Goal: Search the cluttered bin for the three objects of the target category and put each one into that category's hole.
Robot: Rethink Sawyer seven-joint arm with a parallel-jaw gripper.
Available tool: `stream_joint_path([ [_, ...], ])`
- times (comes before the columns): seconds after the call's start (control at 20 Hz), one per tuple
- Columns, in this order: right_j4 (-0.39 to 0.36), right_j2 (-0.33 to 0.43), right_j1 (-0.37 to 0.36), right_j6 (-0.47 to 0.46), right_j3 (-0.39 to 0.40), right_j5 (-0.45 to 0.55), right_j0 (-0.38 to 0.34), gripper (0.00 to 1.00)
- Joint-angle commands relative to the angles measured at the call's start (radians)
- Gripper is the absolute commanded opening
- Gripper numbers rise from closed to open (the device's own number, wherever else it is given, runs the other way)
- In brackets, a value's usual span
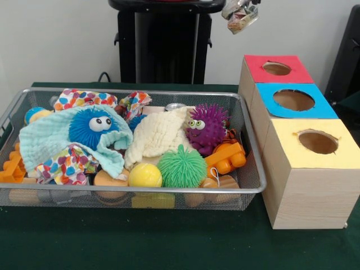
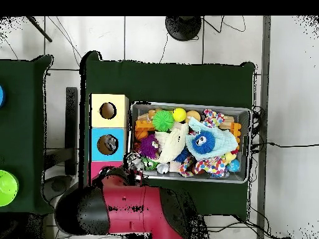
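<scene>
The gripper point(image 1: 241, 16) hangs high above the red-topped box point(image 1: 277, 68), carrying a small crumpled piece of crinkly wrapper point(image 1: 242, 20) pinched in its tips. In the overhead view the gripper point(image 2: 133, 163) sits just beside the red-topped box, at the wire bin's point(image 2: 244, 112) corner.

This looks like the delivery step: one target lifted out and on its way to a hole. Which hole is the right one cannot be told from the frames. The next move calls for centring the wrapper over the chosen opening and releasing it so that it drops through rather than draping on the rim.

Patterned cloth point(image 1: 63, 166) lies in the bin, left of the blue fuzzy ball with eyes point(image 1: 93, 127), and another piece point(image 1: 84, 98) lies behind that ball. The yellow-topped box point(image 1: 316, 143) stands nearest the front of the table, right of the bin.

The dark green table cover point(image 1: 169, 242) lies under everything. Around it are a pale tiled floor point(image 2: 156, 37) with loose cables and a plain light wall point(image 1: 56, 39).
</scene>
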Motion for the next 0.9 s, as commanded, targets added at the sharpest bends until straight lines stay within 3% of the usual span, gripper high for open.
stream_joint_path([
  [0.05,-0.041,0.067,0.080,0.088,-0.008,-0.006,0.023,0.00],
  [0.9,-0.008,0.041,0.225,0.170,-0.123,-0.018,0.078,0.00],
])
